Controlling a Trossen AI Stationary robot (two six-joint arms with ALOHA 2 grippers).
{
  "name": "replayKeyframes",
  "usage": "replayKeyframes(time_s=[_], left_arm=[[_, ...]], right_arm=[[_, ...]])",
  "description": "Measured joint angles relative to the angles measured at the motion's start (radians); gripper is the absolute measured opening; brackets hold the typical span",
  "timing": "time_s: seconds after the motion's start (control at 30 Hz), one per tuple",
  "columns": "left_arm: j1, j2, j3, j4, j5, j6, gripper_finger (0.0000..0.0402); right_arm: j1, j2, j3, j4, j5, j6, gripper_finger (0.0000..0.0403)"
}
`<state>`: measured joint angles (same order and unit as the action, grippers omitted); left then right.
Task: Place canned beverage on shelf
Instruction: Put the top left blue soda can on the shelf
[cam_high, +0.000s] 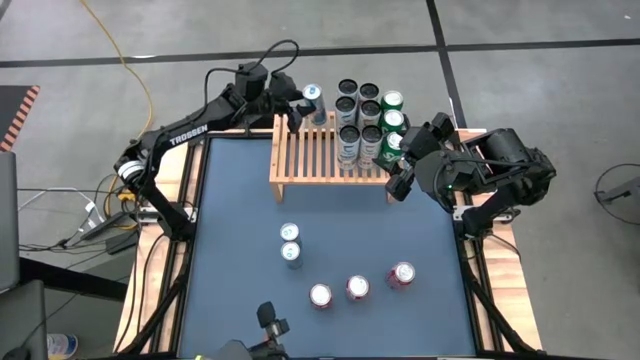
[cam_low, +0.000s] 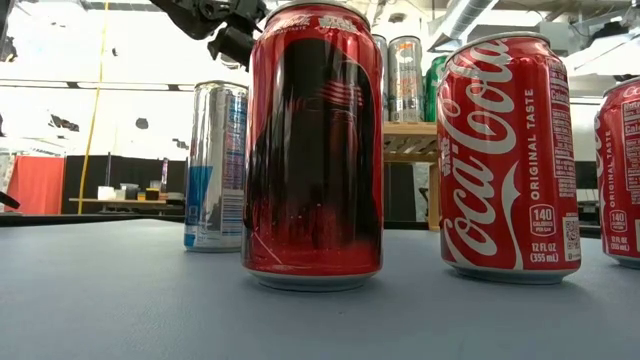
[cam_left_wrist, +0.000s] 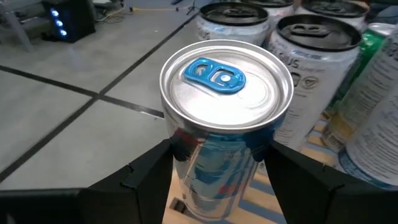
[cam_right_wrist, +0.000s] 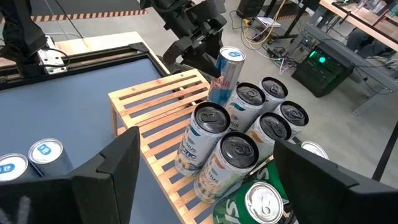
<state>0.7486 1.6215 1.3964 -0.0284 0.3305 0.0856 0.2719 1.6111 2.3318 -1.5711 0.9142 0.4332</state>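
red can (cam_low: 314, 150) foremost | left end effector (cam_left_wrist: 214, 146) grasping slim can (cam_left_wrist: 225, 118) on shelf (cam_high: 315, 158) | right end effector (cam_high: 398, 170) released

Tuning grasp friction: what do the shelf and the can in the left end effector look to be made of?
Shelf: looks like light unfinished wood, with visible grain on the parallel slats and a matte surface. Blue-tab can between the left end effector's fingers: apparently aluminium, with a brushed silver lid, a glossy printed wall and reflective highlights. Probably slick.
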Motion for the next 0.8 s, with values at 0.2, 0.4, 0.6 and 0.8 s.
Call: replayKeyframes(time_s=[0.2,0.4,0.6,0.8], left_arm=[[-0.007,0.064,0.077,-0.057,0.013,-0.003,0.0226],[0.006,0.098,0.154,-0.135,0.003,0.016,0.0226],[0.004,0.099,0.154,-0.149,0.008,0.042,0.0226],[-0.007,0.127,0.154,-0.142,0.035,0.062,0.0226]], right_arm=[[0.0,0.0,0.0,0.0,0.0,0.001,0.0314],[0.0,0.0,0.0,0.0,0.0,0.001,0.0314],[0.0,0.0,0.0,0.0,0.0,0.003,0.0314],[0.0,0.0,0.0,0.0,0.001,0.003,0.0314]])
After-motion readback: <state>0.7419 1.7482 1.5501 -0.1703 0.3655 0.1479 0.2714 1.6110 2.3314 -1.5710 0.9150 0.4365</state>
